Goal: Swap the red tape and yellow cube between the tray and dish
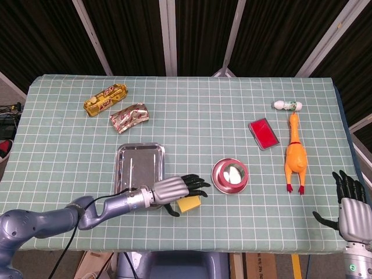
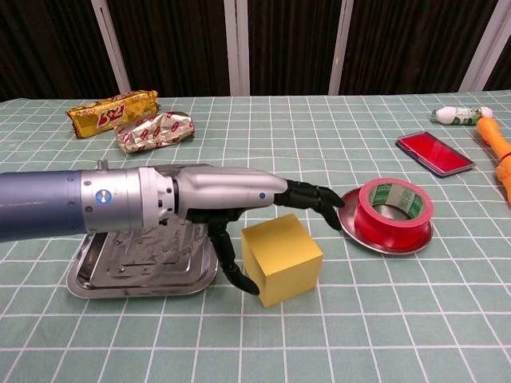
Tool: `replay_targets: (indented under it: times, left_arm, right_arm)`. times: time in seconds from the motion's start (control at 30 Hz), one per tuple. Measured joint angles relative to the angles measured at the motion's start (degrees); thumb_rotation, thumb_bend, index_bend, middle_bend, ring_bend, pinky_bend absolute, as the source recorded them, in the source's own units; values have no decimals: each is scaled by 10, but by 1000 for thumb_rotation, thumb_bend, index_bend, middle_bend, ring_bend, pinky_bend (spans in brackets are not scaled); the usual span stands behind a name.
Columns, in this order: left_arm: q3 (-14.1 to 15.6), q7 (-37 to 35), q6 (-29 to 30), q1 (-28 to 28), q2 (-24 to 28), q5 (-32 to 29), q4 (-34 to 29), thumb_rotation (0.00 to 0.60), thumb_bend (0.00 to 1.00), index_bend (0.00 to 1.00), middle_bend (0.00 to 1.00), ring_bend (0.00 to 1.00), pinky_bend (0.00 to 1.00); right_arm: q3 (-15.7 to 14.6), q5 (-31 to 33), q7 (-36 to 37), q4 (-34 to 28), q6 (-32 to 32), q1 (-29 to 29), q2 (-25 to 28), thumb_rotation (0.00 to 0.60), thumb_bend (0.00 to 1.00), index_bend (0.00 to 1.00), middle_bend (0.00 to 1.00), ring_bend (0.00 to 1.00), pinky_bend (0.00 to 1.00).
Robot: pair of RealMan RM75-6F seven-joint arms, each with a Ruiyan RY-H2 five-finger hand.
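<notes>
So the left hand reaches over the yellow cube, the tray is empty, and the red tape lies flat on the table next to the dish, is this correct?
Not quite. The red tape is not on the table beside the dish; it sits in the dish, as the chest view shows. The rest holds: the left hand reaches over the yellow cube, and the tray is empty.

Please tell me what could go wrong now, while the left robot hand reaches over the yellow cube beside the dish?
1. The left robot hand is spread over the yellow foam-like cube, not closed; a weak grip may let it slip.
2. Its fingertips lie near the round metal dish holding the red tape roll, and might knock it.
3. The thumb could push the cube away from the rectangular steel tray.
</notes>
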Motion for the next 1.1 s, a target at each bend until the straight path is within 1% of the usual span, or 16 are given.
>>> replay_targets:
  times: [0.13, 0.2, 0.37, 0.43, 0.6, 0.77, 0.87, 0.93, 1.1]
  left_arm:
    - [6, 15, -1, 0, -17, -8, 20, 600, 127, 180, 69, 12, 174]
    - [9, 22, -3, -1, -25, -14, 30, 600, 199, 191, 112, 59, 230]
    - [16, 31, -7, -4, -32, -22, 36, 600, 436, 256, 297, 252, 423]
    - [15, 36, 0, -4, -33, -22, 37, 600, 472, 273, 333, 290, 457]
    - [6, 55, 32, 1, -26, -29, 31, 600, 481, 292, 350, 310, 475]
    - [-3, 68, 56, 7, 1, -37, 7, 600, 467, 294, 322, 310, 443]
    - [-3, 82, 69, 16, 34, -41, -12, 600, 457, 302, 311, 310, 429]
    - [2, 98, 76, 27, 66, -44, -29, 600, 455, 307, 309, 310, 422]
    - [29, 141, 109, 81, 142, -54, -58, 600, 439, 308, 298, 301, 378]
  right_arm:
    - [4, -1, 2, -5, -2, -3, 3, 600, 0, 0, 18, 0, 0]
    - [5, -1, 5, -6, -4, -4, 3, 600, 0, 0, 18, 0, 0]
    - [10, -4, 15, -4, -6, -7, 3, 600, 0, 0, 18, 0, 0]
    - [12, -6, 18, -3, -5, -8, 2, 600, 0, 0, 18, 0, 0]
    - [16, -8, 28, -1, -6, -10, 0, 600, 0, 5, 18, 0, 0]
    - [18, -12, 30, -1, -9, -13, -1, 600, 0, 8, 18, 0, 0]
    - [18, -13, 29, -2, -11, -13, -1, 600, 0, 7, 18, 0, 0]
    - [19, -12, 30, -2, -12, -14, -2, 600, 0, 8, 18, 0, 0]
    - [21, -15, 28, -3, -13, -14, -4, 600, 0, 8, 18, 0, 0]
